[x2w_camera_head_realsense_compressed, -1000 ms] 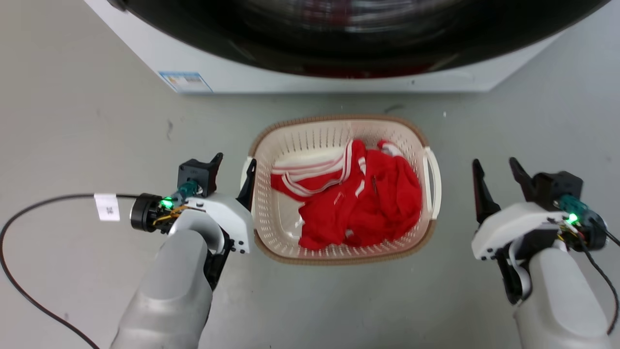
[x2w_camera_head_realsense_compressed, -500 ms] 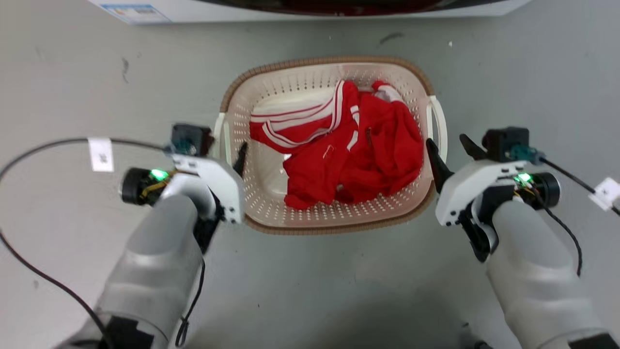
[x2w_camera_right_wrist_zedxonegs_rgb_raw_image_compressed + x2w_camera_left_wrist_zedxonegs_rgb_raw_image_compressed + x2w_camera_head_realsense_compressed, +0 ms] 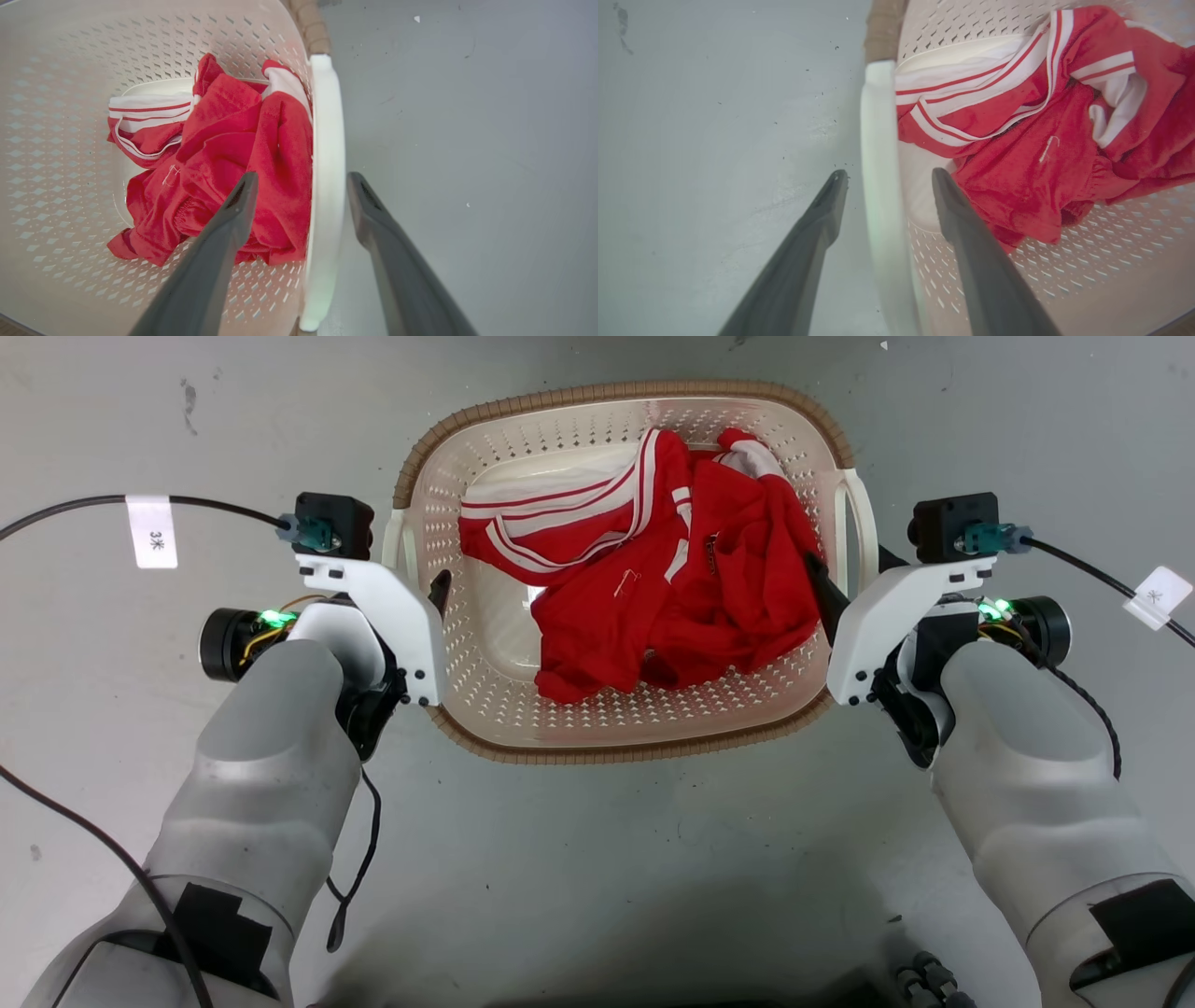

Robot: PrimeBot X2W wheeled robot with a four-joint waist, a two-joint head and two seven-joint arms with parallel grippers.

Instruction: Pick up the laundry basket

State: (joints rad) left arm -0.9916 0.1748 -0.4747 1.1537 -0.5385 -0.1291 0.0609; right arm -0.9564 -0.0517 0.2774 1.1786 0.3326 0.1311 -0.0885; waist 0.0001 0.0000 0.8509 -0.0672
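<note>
The basket (image 3: 616,753) sits on the grey floor (image 3: 597,877), right between the two arms, with its long sides running from one arm to the other. A red garment with white stripes (image 3: 672,588) lies crumpled inside, towards the right and far walls, and the perforated bottom shows bare at the left and near sides.

The left gripper (image 3: 889,173) straddles the left handle (image 3: 878,154). Its jaws are open, one finger outside over the floor and the other inside the basket beside the garment. The white bar runs up between them with a gap on each side, so nothing is gripped.

The right gripper (image 3: 302,177) stands the same way at the right handle (image 3: 327,163). Its jaws are parted wide, the inner finger in front of the red cloth and the outer finger over the floor. The handle lies between them, and the jaws have not closed on it.

A black cable with a white tag (image 3: 149,530) runs off from the left wrist, and another tagged cable (image 3: 1156,597) from the right.
</note>
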